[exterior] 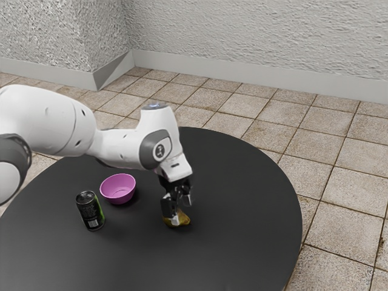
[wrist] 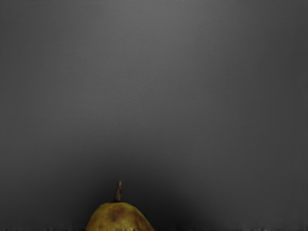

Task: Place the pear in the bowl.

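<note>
A round black table (exterior: 242, 227) stands on a floor (exterior: 339, 182) of square beige tiles, with a rough, pale wall (exterior: 260, 33) behind and a light grey baseboard (exterior: 254, 76) along its foot.

1. The pear (exterior: 183, 222), yellow-brown with darker blotches, is on the tabletop under the hand, outside the bowl (exterior: 118, 194). The wrist view shows its rounded top and its brown stem (wrist: 118, 191) (a slim, slightly bent one).

2. The gripper (exterior: 182, 210) is right over the pear, tilted, its jaws parted. One of the fingers (exterior: 168, 207) reaches down in front of the fruit, while the other stands apart from it, higher in the exterior view. Whether the nearer one touches the skin, I cannot tell.

3. The bowl, pinkish purple, sits upright well apart from the pear, toward the exterior view's left and farther back.

4. A dark can (exterior: 91, 211) with a green edge stands upright near the bowl, closer to the camera.

5. The white arm (exterior: 118, 147) comes in from the exterior view's left, above the table.
</note>
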Robot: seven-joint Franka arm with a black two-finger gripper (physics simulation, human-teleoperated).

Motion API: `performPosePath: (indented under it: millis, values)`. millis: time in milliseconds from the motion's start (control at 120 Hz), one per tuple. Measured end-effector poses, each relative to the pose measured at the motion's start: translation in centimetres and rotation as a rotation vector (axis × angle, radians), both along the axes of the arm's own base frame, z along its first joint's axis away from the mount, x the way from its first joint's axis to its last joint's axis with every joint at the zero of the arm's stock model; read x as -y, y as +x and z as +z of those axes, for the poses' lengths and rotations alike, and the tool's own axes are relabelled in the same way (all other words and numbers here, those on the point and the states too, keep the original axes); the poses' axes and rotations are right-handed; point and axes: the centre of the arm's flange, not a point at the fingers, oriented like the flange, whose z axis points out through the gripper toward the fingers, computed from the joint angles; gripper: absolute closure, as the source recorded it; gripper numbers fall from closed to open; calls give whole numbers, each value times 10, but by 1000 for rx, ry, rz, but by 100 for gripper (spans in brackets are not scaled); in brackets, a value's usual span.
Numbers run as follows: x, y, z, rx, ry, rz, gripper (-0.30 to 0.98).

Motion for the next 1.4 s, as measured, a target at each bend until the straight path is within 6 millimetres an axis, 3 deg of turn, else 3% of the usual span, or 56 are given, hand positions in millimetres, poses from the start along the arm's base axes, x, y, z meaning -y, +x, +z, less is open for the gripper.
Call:
performPosePath:
  millis: [450, 1117, 1400]
  values:
    - [-23, -5, -9, -20, 15, 27, 0]
    - [-27, -4, -26, -15, 31, 32, 0]
    - [-28, -3, -25, -3, 33, 39, 25]
